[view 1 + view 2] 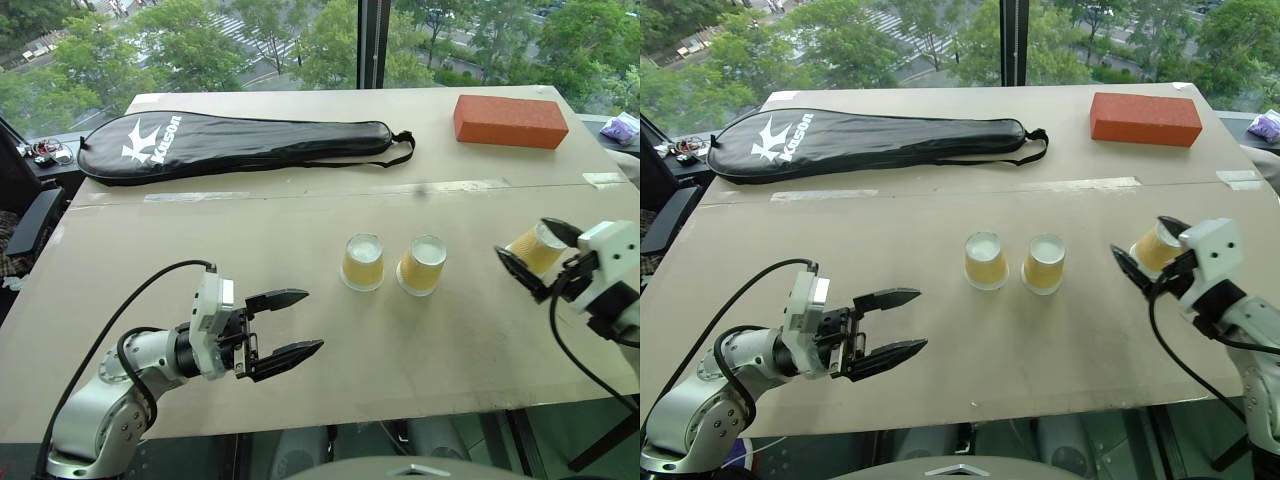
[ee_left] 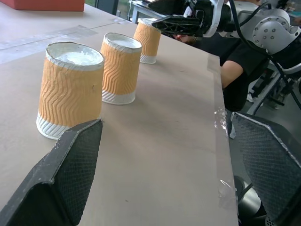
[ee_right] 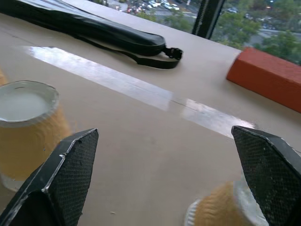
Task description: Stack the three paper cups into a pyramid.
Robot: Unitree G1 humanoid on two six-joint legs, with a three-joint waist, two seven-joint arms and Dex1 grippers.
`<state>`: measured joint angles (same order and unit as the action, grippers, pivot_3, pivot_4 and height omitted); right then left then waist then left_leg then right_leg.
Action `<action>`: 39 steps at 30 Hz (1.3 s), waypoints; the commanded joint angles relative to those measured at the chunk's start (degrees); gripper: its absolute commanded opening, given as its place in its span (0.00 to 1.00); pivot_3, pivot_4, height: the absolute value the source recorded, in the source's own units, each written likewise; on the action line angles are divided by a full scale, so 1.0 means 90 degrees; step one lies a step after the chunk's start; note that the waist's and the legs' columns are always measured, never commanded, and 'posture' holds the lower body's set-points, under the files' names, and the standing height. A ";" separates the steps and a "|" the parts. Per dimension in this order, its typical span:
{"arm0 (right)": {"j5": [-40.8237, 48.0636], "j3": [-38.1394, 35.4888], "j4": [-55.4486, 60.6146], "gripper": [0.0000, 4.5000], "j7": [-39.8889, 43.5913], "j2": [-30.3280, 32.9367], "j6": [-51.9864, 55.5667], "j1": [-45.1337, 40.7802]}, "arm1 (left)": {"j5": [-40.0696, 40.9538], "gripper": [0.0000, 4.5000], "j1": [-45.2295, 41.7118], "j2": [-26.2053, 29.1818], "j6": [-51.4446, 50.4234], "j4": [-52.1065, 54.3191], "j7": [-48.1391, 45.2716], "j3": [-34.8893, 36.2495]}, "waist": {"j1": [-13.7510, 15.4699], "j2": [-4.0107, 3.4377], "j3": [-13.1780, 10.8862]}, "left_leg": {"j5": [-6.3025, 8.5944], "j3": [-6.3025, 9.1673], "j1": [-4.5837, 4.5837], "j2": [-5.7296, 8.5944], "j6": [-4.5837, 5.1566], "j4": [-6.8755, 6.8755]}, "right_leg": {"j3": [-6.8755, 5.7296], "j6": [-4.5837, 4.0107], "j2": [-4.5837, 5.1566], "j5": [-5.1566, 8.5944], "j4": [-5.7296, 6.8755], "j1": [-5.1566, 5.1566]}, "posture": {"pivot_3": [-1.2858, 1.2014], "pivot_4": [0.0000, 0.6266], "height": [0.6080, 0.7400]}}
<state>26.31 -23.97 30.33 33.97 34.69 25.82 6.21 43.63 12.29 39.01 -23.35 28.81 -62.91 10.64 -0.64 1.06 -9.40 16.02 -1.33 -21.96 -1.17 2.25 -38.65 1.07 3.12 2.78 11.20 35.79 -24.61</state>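
Observation:
Two of the paper cups [image 1: 362, 262] [image 1: 422, 265] stand base up, side by side, in the middle of the table [image 1: 450, 350]. The third cup [image 1: 535, 250] is off to their right, also base up in the left wrist view [image 2: 147, 35]. My right gripper [image 1: 523, 238] is open, its fingers wide on either side of this cup without pressing it; the cup sits low near one finger in the right wrist view [image 3: 221, 207]. My left gripper [image 1: 312, 320] is open and holds nothing, left of the pair and pointing at them, with the closest cup [image 2: 70, 89] just ahead of its fingertips.
A black racket cover [image 1: 235, 145] lies across the back left of the table and an orange-red brick [image 1: 510, 120] at the back right. A tape seam [image 1: 300, 192] runs across the tabletop. The table's front edge is close below both grippers.

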 commanded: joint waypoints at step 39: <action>-0.0313 0.3257 -0.0654 0.47 0.0517 -0.0611 0.0165 -0.1368 | 0.0114 1.00 0.0321 -0.0013 0.0140 0.0294 0.0074 0.0240 | -0.0002 0.0000 -0.0001 | 0.0000 0.0002 -0.0002 -0.0003 0.0000 0.0001 | -0.0002 -0.0009 0.0000 -0.0005 0.0001 -0.0003 | 0.52 0.24 1.00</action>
<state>24.02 4.37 22.17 37.78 29.09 28.37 -5.41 43.61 15.02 38.74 -23.17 28.78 -62.23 11.38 -0.67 1.06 -9.40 16.02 -1.31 -21.97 -1.19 2.25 -38.64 1.06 3.04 2.78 11.16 35.79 -24.63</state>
